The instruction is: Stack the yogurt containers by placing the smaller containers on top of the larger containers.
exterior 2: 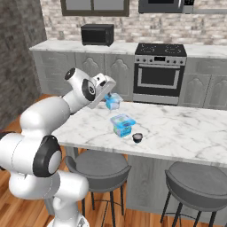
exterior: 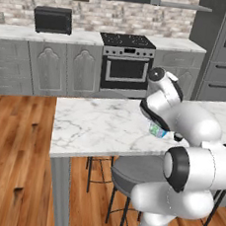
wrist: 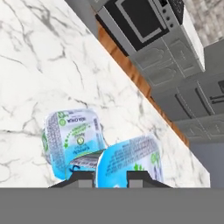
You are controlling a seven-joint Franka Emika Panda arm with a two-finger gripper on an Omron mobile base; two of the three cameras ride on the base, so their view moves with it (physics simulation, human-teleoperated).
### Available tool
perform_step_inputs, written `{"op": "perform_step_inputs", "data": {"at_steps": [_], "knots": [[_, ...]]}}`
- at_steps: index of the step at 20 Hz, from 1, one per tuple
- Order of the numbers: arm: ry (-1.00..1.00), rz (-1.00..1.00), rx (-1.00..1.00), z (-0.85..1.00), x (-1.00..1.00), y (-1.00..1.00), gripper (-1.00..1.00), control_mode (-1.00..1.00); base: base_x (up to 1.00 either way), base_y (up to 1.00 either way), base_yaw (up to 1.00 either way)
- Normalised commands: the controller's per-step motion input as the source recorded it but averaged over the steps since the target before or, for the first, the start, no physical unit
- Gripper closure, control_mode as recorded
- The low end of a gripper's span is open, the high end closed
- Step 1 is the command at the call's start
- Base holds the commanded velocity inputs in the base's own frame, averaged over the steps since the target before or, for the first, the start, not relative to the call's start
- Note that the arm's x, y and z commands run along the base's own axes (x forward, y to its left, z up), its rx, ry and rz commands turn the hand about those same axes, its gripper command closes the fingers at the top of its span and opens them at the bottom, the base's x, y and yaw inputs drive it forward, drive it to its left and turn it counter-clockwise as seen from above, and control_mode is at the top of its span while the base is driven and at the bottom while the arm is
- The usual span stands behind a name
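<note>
My gripper (exterior 2: 111, 100) hangs above the marble counter (exterior 2: 186, 128), shut on the smaller container (exterior 2: 114, 102), a squat light-blue tub held clear of the surface. In the hand view this tub (wrist: 129, 161) sits tilted between my fingertips (wrist: 85, 176). The larger container (exterior 2: 123, 125), a wider pale tub with a green and white label, stands on the counter just below and in front of the held tub. The hand view shows the larger container (wrist: 72, 139) to the left of the held one. In the left base view my arm hides most of a tub (exterior: 157, 131); which one it is I cannot tell.
A small dark round object (exterior 2: 138, 138) lies on the counter right of the larger tub. Two grey stools (exterior 2: 98, 165) stand under the counter's near edge. An oven (exterior 2: 158, 76) and a black microwave (exterior 2: 97, 34) line the back wall.
</note>
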Motion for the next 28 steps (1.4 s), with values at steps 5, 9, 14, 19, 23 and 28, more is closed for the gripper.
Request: {"op": "perform_step_inputs", "data": {"at_steps": [5,9,14,19,23,28], "knots": [[0.0,0.0,0.0,-0.25,0.0,-0.14,1.0,-1.0,0.0,0.0,0.0],[0.0,0.0,0.0,-0.28,0.0,-0.05,1.0,-1.0,0.0,0.0,0.0],[0.0,0.0,0.0,-0.25,0.0,-0.02,1.0,-1.0,0.0,0.0,0.0],[0.0,0.0,0.0,-0.2,0.0,-0.04,1.0,-1.0,0.0,0.0,0.0],[0.0,0.0,0.0,-0.21,0.0,-0.06,1.0,-1.0,0.0,0.0,0.0],[0.0,0.0,0.0,-0.18,0.01,-0.07,1.0,-1.0,0.0,0.0,0.0]]}}
